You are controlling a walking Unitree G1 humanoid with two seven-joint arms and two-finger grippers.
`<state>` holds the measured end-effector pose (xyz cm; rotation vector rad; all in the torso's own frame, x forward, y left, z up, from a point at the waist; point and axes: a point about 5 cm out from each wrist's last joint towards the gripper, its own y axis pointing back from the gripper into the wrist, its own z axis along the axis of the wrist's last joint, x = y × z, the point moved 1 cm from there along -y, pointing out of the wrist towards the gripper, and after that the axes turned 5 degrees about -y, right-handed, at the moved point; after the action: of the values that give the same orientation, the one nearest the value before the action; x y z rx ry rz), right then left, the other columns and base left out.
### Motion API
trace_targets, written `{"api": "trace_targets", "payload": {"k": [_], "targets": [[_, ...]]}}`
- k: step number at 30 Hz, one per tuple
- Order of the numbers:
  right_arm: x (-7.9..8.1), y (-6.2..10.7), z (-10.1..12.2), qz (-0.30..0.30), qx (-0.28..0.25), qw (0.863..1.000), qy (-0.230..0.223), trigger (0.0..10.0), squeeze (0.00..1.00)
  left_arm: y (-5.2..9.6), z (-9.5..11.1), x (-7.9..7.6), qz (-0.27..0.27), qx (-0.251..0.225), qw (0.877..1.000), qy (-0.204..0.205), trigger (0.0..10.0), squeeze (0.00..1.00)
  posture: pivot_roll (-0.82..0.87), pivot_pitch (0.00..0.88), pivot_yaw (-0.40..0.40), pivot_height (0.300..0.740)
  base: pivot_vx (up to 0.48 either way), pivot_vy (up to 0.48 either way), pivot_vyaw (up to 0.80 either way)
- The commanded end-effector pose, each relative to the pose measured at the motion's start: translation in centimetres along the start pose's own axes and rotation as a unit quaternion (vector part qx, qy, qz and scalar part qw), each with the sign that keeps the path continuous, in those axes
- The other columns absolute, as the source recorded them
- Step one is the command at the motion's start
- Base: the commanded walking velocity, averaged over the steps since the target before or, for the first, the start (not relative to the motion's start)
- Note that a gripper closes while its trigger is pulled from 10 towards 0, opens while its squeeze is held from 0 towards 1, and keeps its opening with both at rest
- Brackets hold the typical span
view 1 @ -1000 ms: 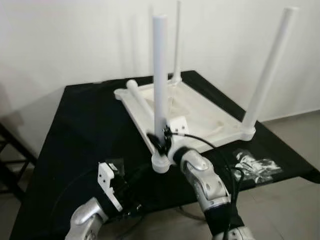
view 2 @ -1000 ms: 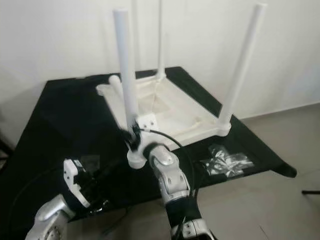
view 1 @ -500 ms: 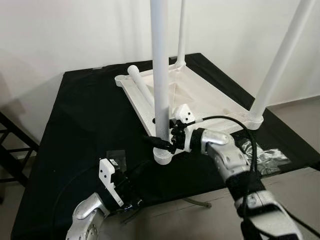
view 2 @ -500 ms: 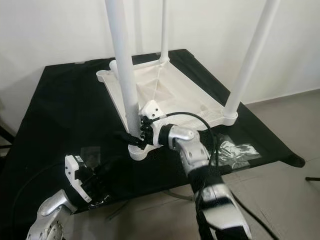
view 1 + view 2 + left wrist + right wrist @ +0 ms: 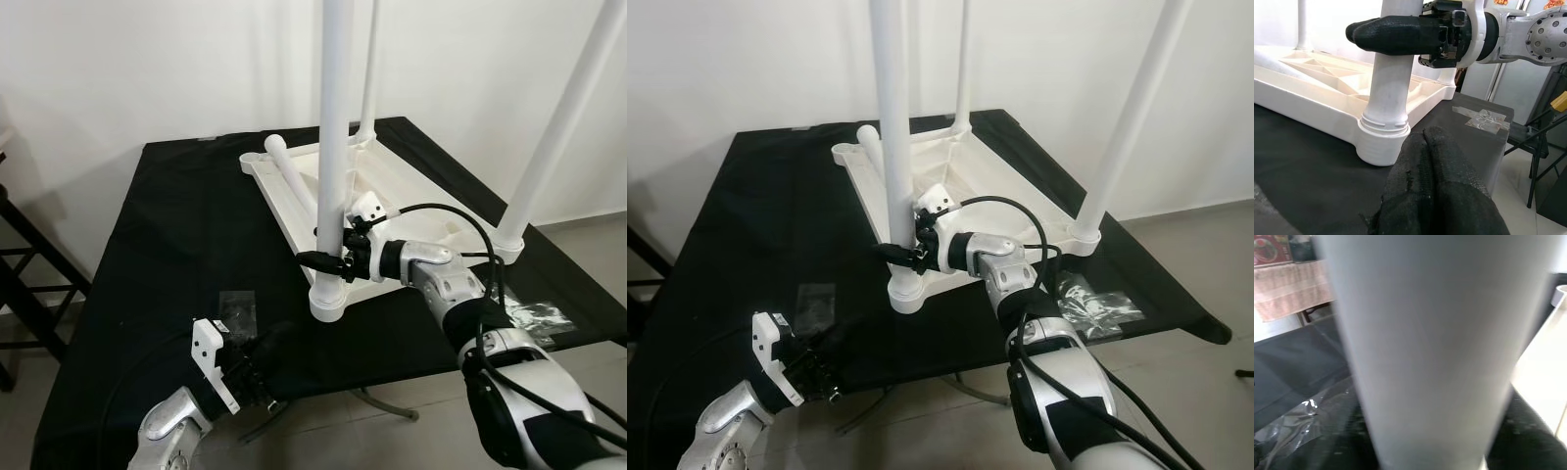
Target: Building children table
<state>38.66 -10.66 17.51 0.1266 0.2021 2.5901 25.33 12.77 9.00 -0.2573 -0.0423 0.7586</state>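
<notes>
Three white plastic legs stand up from the upturned white plastic children's table top (image 5: 392,196); a fourth white leg (image 5: 290,176) lies loose across it.

Nearest the robot, the corner leg (image 5: 333,147) is clamped low down by the right gripper (image 5: 328,260), its black fingers (image 5: 1396,35) closed round the tube just above the ribbed corner socket (image 5: 1382,142). To seat it well, I judge the grip should stay square to the leg and turn it about its own axis, without pulling the table top off the black cloth-covered table (image 5: 167,235). Near that socket, the left gripper (image 5: 1437,147) hovers with fingers pressed together, holding nothing. Beside the table top lie crumpled clear plastic bags.
</notes>
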Motion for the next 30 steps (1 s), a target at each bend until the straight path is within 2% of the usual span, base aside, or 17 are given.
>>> {"api": "trace_targets", "payload": {"k": [1, 10, 11, 12, 13, 14, 15, 16, 17, 18, 19, 21, 23, 26, 27, 28, 30], "targets": [[-0.2, 0.3, 0.0, 0.002, -0.003, 1.0, 0.002, 0.0, 0.0, 0.1, -0.1, -0.2, -0.001, 0.002, 1.0, -0.001, 10.0, 0.0, 0.04, 0.0, -0.008, 0.74, 0.0, 0.0, 0.0], [-0.1, 1.2, -2.1, -0.01, 0.007, 1.0, 0.004, 0.0, 0.0, 0.1, -0.1, -0.3, -0.002, 0.001, 1.0, 0.002, 10.0, 0.0, 0.02, 0.0, 0.0, 0.74, 0.0, 0.0, 0.0], [0.0, 1.1, -2.9, -0.035, 0.008, 0.999, 0.006, 0.0, 0.0, 0.1, 0.0, -0.3, -0.002, 0.0, 1.0, 0.002, 10.0, 0.0, 0.02, 0.0, -0.002, 0.74, 0.0, 0.0, 0.0], [0.1, 0.3, -4.8, -0.179, 0.007, 0.984, -0.001, 0.0, 0.0, 0.3, 0.0, -0.2, -0.002, -0.001, 1.0, 0.003, 10.0, 0.0, 0.0, 0.0, 0.004, 0.74, 0.0, 0.0, 0.0], [0.4, 0.2, -6.3, -0.296, -0.002, 0.955, -0.024, 0.0, 0.0, 0.3, 0.1, -0.2, -0.001, -0.001, 1.0, 0.003, 10.0, 0.0, 0.0, 0.0, 0.01, 0.74, 0.0, 0.0, 0.0], [0.4, 0.2, -6.3, -0.296, -0.002, 0.955, -0.024, 0.0, 0.0, 0.3, 0.1, -0.2, -0.001, -0.001, 1.0, 0.003, 10.0, 0.0, 0.0, 0.0, 0.01, 0.74, 0.0, 0.0, 0.0], [2.6, -0.3, -8.5, -0.334, 0.002, 0.939, -0.078, 0.0, 0.0, 0.4, 0.2, -0.1, -0.002, -0.001, 1.0, 0.004, 10.0, 0.0, 0.01, 0.0, 0.011, 0.74, 0.0, 0.0, 0.0], [2.6, -0.3, -8.5, -0.334, 0.002, 0.939, -0.078, 0.0, 0.0, 0.4, 0.2, -0.1, -0.002, -0.001, 1.0, 0.004, 10.0, 0.0, 0.01, 0.0, 0.011, 0.74, 0.0, 0.0, 0.0], [5.2, -1.1, -10.0, -0.332, 0.015, 0.938, -0.098, 0.0, 0.0, 0.4, 0.2, -0.1, -0.003, 0.0, 1.0, 0.004, 10.0, 0.0, 0.01, 0.0, 0.011, 0.74, 0.0, 0.0, 0.0], [5.2, -1.1, -10.0, -0.332, 0.015, 0.938, -0.098, 0.0, 0.0, 0.4, 0.2, -0.1, -0.003, 0.0, 1.0, 0.004, 10.0, 0.0, 0.01, 0.0, 0.011, 0.74, 0.0, 0.0, 0.0], [7.5, -2.8, -8.8, -0.252, -0.003, 0.967, -0.042, 0.0, 0.0, 0.4, 0.2, 0.0, -0.004, 0.002, 1.0, 0.003, 10.0, 0.0, -0.02, 0.0, 0.032, 0.74, 0.0, 0.0, 0.0], [7.5, -2.8, -8.8, -0.252, -0.003, 0.967, -0.042, 0.0, 0.0, 0.4, 0.2, 0.0, -0.004, 0.002, 1.0, 0.003, 10.0, 0.0, -0.02, 0.0, 0.032, 0.74, 0.0, 0.0, 0.0], [7.8, -4.0, -7.9, -0.21, -0.012, 0.977, -0.025, 0.0, 0.0, 0.3, 0.1, 0.1, -0.006, 0.001, 1.0, 0.006, 10.0, 0.0, 0.0, 0.0, 0.002, 0.74, 0.0, 0.0, 0.0], [7.6, -4.2, -7.6, -0.208, -0.017, 0.978, -0.026, 0.0, 0.0, 0.2, 0.2, 0.2, 0.0, -0.001, 1.0, 0.004, 10.0, 0.0, 0.0, 0.0, 0.011, 0.74, 0.0, 0.0, 0.0], [7.3, -4.2, -7.5, -0.216, -0.019, 0.975, -0.038, 8.8, 0.0, 0.2, 0.2, 0.3, 0.004, -0.002, 1.0, 0.001, 10.0, 0.0, 0.0, 0.0, 0.011, 0.74, 0.0, 0.0, 0.0], [7.4, -4.3, -7.1, -0.204, -0.029, 0.978, -0.045, 10.0, 0.2, 0.2, 0.2, 0.3, 0.005, -0.002, 1.0, 0.0, 10.0, 0.0, 0.0, 0.0, 0.011, 0.74, 0.0, 0.0, 0.0], [7.4, -4.3, -7.1, -0.204, -0.029, 0.978, -0.045, 10.0, 0.2, 0.2, 0.2, 0.3, 0.005, -0.002, 1.0, 0.0, 10.0, 0.0, 0.0, 0.0, 0.011, 0.74, 0.0, 0.0, 0.0]]}}
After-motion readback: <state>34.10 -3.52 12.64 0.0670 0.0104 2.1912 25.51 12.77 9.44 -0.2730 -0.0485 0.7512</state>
